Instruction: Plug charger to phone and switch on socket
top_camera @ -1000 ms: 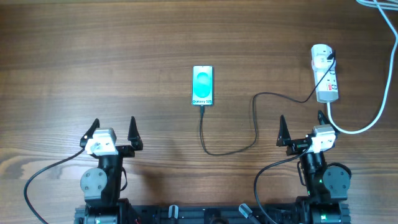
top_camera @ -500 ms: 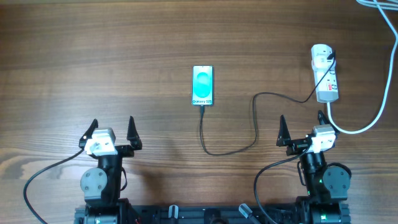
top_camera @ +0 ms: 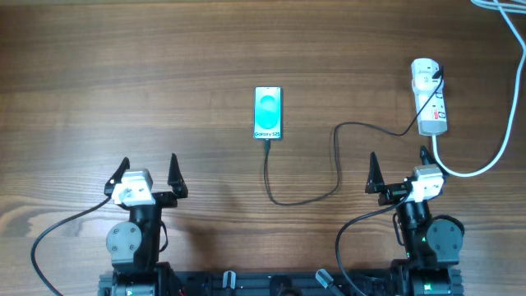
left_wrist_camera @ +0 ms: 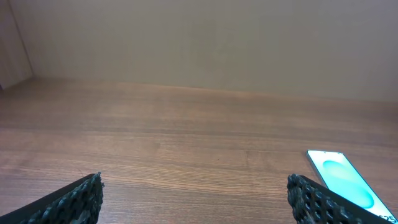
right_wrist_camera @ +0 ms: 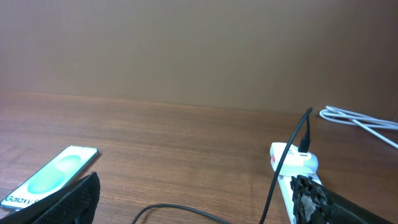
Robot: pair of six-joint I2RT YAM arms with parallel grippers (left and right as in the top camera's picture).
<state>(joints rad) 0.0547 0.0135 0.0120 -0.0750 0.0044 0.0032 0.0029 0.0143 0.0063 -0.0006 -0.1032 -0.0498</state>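
The phone (top_camera: 268, 113) lies flat at mid-table, cyan screen up, "Galaxy" text at its near end. It also shows in the left wrist view (left_wrist_camera: 346, 181) and the right wrist view (right_wrist_camera: 51, 174). The charger's thin black cable (top_camera: 302, 194) meets the phone's near end, loops right and runs up to the plug in the white socket strip (top_camera: 430, 107), also seen in the right wrist view (right_wrist_camera: 292, 160). My left gripper (top_camera: 148, 173) is open and empty at the near left. My right gripper (top_camera: 399, 168) is open and empty, just below the socket.
The socket's thick white cord (top_camera: 493, 156) curves off to the right edge and back toward the far right corner. It shows as a coil in the right wrist view (right_wrist_camera: 360, 119). Bare wooden table (top_camera: 123, 74) lies left of the phone.
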